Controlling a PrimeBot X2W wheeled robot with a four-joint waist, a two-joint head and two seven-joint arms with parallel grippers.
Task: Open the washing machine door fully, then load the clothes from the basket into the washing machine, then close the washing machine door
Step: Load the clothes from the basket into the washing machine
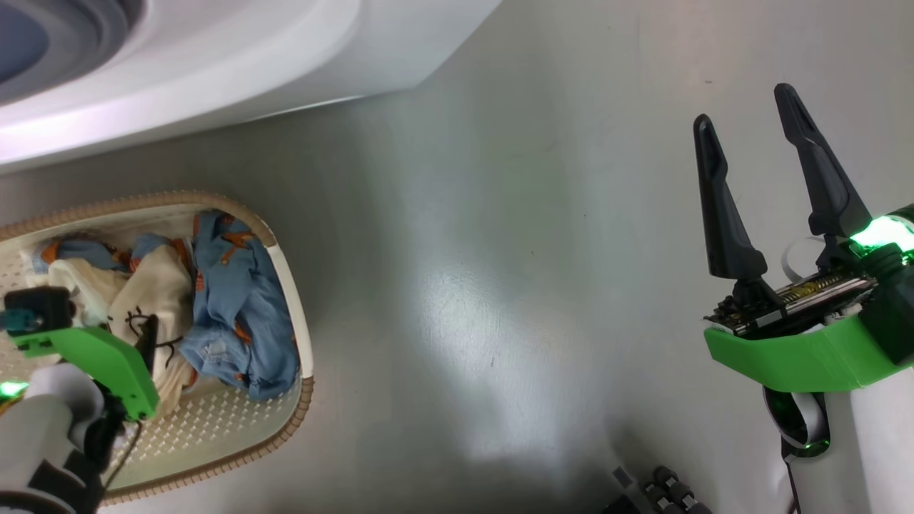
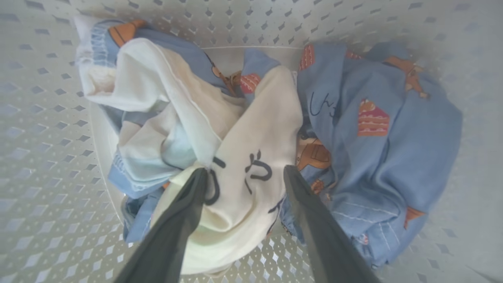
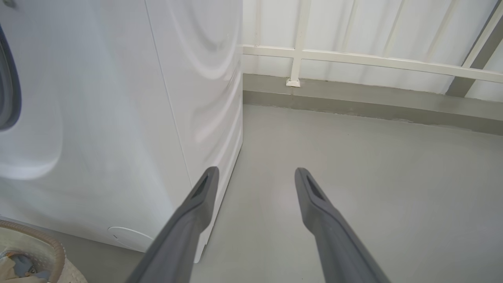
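— Down in the basket (image 2: 39,118): what does your left wrist camera give you?
— A heap of clothes (image 2: 275,118). Cream garment (image 2: 251,192) with black marks on top, in the middle. White garment (image 2: 157,98) to one side of it. Light blue garment (image 2: 393,157) with orange print on the other side, also showing from underneath. Perforated wall all round.
— Left gripper?
— My left gripper (image 2: 245,169) is spread wide, nothing grasped. Its fingers (image 2: 177,228) straddle the cream piece. One tip sits at the fold where cream meets white, the other at the line between cream and blue. Tips are down at the cloth. Whether they press in, I cannot tell.
— And from the head?
— The basket stands on the grey floor (image 1: 500,285) at lower left, with its brown rim (image 1: 143,202) showing. My left arm hangs over it, pointing down inside. The washing machine (image 1: 214,64) runs across the upper left, near the basket, with a strip of floor between them.
— Right side?
— My right gripper (image 1: 744,106) is released as well, fingers apart and empty. It is held over bare floor, well apart from the basket. Its own camera looks past the machine's front corner. A round filter cap (image 3: 129,237) sits low on the front. A white rail (image 3: 353,59) runs along the far wall. The basket's rim shows in the bottom left corner.
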